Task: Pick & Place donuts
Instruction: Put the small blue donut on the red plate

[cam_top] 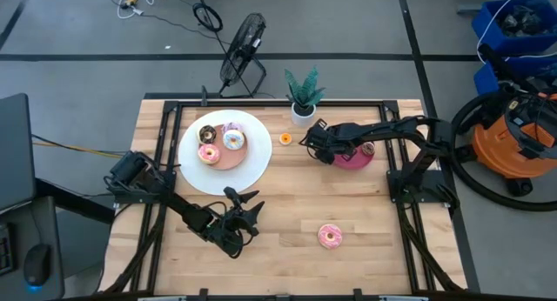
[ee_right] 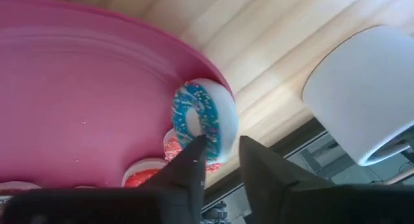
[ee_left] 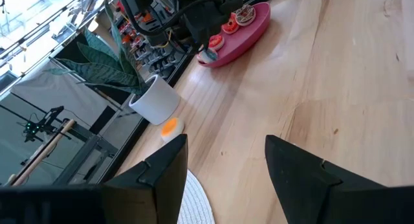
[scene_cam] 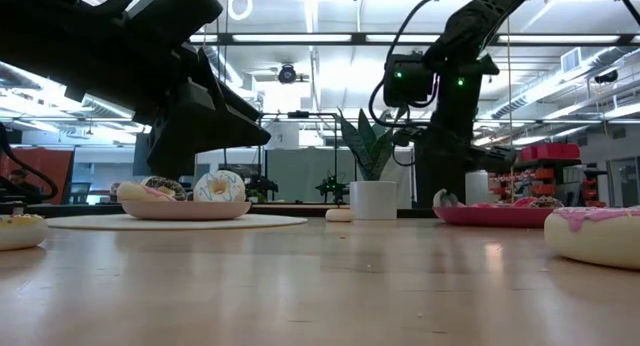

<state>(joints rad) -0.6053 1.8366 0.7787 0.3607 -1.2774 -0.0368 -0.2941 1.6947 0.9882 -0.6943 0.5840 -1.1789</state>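
Closest to me on the bare boards sits a pink-frosted donut (cam_top: 330,236), alone near the front edge and touched by nobody; I judge it a likely later pick. My left gripper (cam_top: 242,216) hovers beside it toward the left, fingers spread wide and empty, just off the rim of the big white plate (cam_top: 258,158). It is parked there, out of the way, waiting.

On that plate a smaller tan dish (cam_top: 228,161) carries four frosted donuts (cam_top: 234,140), which I read as the drop-off pile.

Farther back, a tiny orange donut (cam_top: 285,139) lies loose between the plate and the potted plant (cam_top: 304,94).

Now the business end. My right gripper (ee_right: 222,160) reaches over the back-left rim of the magenta dish (ee_right: 77,94), fingers narrowly apart, straddling the edge of a blue-sprinkled donut (ee_right: 198,118) that stands tilted on its side against the dish wall. Not closed on it yet, by my reading. Tiny red rings (ee_right: 143,172) lie beside it.

From overhead none of that shows: my arm hides the blue ring entirely, and only a chocolate one (cam_top: 367,149) peeks out. The table-level camera adds the plate pile in profile, another donut at the left edge, the magenta dish with its donuts, and the lone pink donut looming at the right.
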